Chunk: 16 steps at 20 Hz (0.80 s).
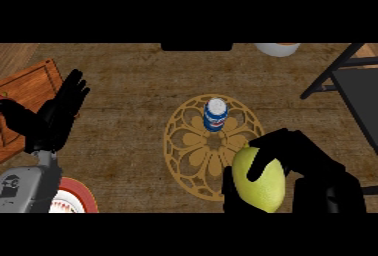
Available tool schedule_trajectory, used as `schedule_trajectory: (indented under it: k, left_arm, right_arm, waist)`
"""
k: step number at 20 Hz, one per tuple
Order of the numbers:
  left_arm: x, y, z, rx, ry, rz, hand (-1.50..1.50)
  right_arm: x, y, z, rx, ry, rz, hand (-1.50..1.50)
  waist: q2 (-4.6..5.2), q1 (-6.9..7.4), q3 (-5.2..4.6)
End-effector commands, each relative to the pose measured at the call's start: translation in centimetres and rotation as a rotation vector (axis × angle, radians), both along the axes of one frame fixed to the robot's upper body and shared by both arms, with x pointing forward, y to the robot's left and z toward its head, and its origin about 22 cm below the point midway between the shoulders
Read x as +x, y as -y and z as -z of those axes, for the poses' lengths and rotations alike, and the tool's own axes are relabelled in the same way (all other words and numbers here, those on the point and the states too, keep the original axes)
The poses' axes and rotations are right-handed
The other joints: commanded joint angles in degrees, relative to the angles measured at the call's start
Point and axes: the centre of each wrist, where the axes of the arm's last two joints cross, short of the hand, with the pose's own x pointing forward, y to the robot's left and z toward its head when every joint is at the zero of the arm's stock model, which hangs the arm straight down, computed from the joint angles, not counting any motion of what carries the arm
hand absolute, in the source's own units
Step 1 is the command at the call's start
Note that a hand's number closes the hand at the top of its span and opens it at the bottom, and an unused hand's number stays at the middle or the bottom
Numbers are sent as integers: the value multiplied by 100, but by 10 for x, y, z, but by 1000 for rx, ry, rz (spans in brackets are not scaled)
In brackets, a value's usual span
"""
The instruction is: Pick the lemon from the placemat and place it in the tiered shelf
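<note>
The left hand (60,107) rests spread, fingers up, near the counter's left edge beside a wooden board (28,90). A blue-and-white can (215,114) stands at the placemat (184,150) centre; its label cannot be read. The right hand (295,150) curls round the lemon (260,181) over the placemat's right rim. Swinging toward the tiered shelf (354,95) at the right edge could clip its frame.

Black left hand (55,112) on grey forearm (29,187); black right hand (310,160).
</note>
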Motion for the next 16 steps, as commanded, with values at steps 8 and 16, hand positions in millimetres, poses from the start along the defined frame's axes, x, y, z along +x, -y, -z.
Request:
schedule_trajectory:
  k: [8,16]
  left_arm:
    - [-9,1,-13,0,-5,-7,0]
    - [4,7,5,-3,13,-17,0]
  right_arm:
    - [20,56,-55,-20,-39,288,150]
    - [25,125,-67,54,-38,363,150]
  waist:
    - [-4,-11,10]
    - [14,-115,16]
